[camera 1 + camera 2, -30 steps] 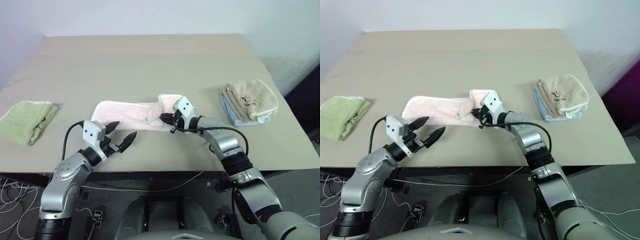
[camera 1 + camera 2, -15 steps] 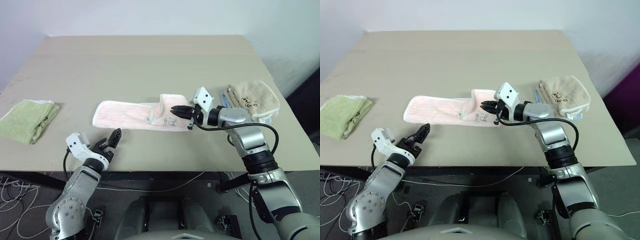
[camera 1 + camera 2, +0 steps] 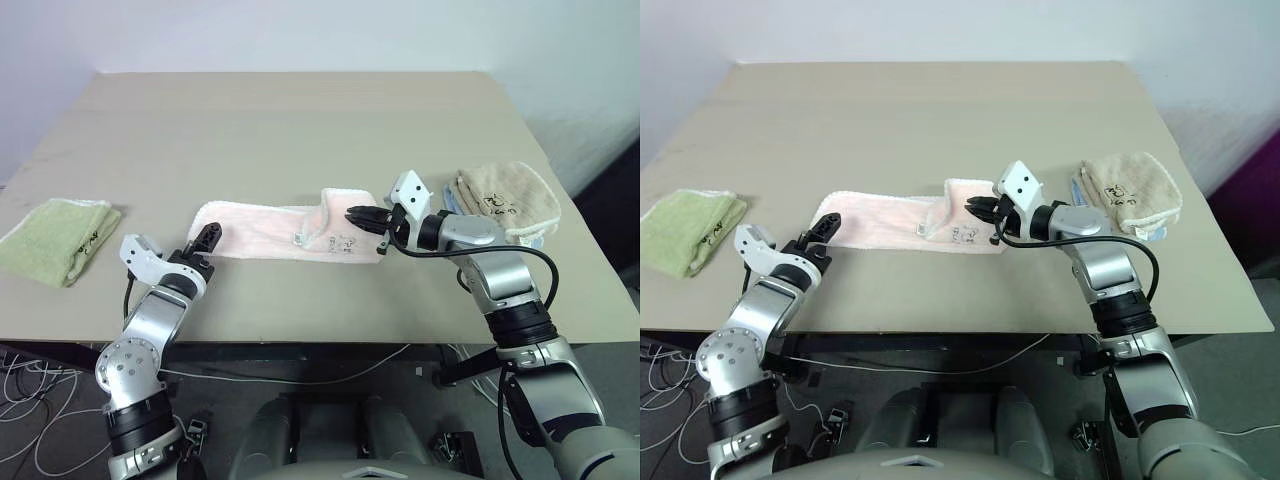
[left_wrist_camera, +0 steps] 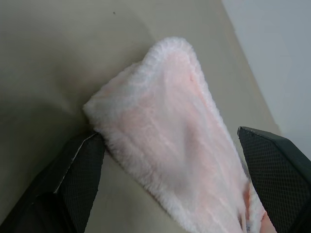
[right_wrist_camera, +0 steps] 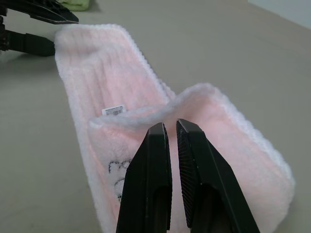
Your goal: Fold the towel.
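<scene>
Towel [image 3: 275, 231] first: the long pale pink strip lies stretched across the front part of the tan table [image 3: 300, 120], flat along most of its length. Its end nearest the beige towel [image 3: 505, 200] is turned up and doubled back over the strip, so a raised fold stands there with the small white tag [image 5: 113, 110] and a dark print [image 3: 342, 243] showing beside it.

At that raised fold sits the right gripper [image 3: 352, 214], reaching across from the beige towel's side. Its two black fingers [image 5: 154, 179] are pressed almost together with only a thin slit between them. Their tips hover above the doubled-over pink cloth, with no terry caught in the slit.

At the pink towel's opposite, flat end is the left gripper [image 3: 204, 244]. Its fingers [image 4: 73, 179] are spread wide, one on each side of the rounded corner of the cloth, which lies between them unpinched.

Well beyond that end of the pink towel, near the table's edge, lies a folded light green towel [image 3: 55, 238]. The beige towel rests on a pale blue cloth [image 3: 462, 225].
</scene>
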`<state>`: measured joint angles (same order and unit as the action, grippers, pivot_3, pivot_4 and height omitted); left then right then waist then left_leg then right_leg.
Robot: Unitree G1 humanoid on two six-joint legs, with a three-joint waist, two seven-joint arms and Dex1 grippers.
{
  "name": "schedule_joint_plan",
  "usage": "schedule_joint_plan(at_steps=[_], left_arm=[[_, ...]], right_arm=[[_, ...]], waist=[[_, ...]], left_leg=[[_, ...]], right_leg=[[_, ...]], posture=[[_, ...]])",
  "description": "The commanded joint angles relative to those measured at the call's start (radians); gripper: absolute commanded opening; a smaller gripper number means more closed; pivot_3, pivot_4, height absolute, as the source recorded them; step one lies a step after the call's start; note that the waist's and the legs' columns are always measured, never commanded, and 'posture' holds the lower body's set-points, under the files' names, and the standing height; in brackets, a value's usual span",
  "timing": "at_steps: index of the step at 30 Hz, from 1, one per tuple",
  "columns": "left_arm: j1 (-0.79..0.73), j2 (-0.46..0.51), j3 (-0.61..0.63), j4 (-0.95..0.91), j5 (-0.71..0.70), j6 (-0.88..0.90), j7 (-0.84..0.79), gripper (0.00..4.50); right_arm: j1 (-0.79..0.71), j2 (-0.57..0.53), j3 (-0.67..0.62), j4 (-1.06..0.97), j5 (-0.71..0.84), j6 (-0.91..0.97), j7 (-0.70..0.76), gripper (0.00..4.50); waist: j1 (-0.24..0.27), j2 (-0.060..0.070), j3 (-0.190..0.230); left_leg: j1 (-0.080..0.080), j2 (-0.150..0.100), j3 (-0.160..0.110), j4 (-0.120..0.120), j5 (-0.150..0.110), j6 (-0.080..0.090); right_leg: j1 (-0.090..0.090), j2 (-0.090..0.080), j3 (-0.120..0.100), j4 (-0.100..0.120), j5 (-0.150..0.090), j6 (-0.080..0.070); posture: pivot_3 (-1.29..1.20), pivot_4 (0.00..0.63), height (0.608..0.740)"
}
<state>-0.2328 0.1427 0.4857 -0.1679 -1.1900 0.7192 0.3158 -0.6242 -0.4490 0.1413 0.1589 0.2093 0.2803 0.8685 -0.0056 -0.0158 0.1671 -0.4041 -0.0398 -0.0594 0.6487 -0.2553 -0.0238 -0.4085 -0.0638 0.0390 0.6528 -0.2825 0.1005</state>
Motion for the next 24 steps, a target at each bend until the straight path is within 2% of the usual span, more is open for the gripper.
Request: schedule_joint_plan(at_steps=[1, 3, 6, 17, 24], left_arm=[[-0.046, 0.010, 0.009, 0.117, 0.012, 0.000, 0.003, 4.50], [-0.057, 0.009, 0.008, 0.133, 0.020, -0.005, 0.001, 4.50], [-0.060, -0.006, 0.009, 0.133, 0.019, -0.020, 0.002, 3.93], [-0.052, -0.027, 0.040, 0.117, 0.005, -0.079, -0.017, 0.03], [-0.048, -0.015, 0.051, 0.092, 0.004, -0.112, -0.065, 0.03]], right_arm=[[0.010, -0.013, -0.032, -0.049, 0.001, -0.001, -0.017, 0.38], [0.016, -0.016, -0.034, -0.059, 0.002, 0.002, -0.024, 0.38], [0.026, -0.021, -0.037, -0.073, 0.002, 0.008, -0.031, 0.32], [0.037, -0.023, -0.033, -0.083, -0.005, 0.014, -0.050, 0.32], [0.037, -0.032, -0.039, -0.072, -0.009, 0.016, -0.054, 0.32]], waist=[[0.005, 0.000, 0.000], [0.010, 0.001, 0.000], [0.014, 0.001, 0.000], [0.015, 0.000, 0.000], [0.015, 0.000, 0.000]], left_leg=[[0.001, 0.000, 0.000, 0.000, 0.000, 0.000], [0.004, 0.000, 0.000, 0.000, 0.000, 0.000], [0.005, 0.000, 0.000, -0.001, 0.000, 0.000], [0.003, 0.000, 0.000, -0.001, 0.000, 0.000], [0.003, 0.000, 0.000, -0.002, 0.000, 0.000]], right_leg=[[0.001, 0.000, 0.000, 0.000, 0.000, 0.000], [0.004, 0.000, 0.000, -0.001, 0.000, 0.000], [0.005, 0.000, 0.000, -0.001, 0.000, 0.000], [0.003, -0.001, 0.000, -0.003, 0.000, 0.000], [0.003, 0.000, 0.000, -0.003, 0.000, 0.000]], posture=[[0.00, 0.150, 0.740], [0.00, 0.150, 0.740], [0.00, 0.150, 0.740], [0.00, 0.150, 0.740], [0.00, 0.150, 0.740]])
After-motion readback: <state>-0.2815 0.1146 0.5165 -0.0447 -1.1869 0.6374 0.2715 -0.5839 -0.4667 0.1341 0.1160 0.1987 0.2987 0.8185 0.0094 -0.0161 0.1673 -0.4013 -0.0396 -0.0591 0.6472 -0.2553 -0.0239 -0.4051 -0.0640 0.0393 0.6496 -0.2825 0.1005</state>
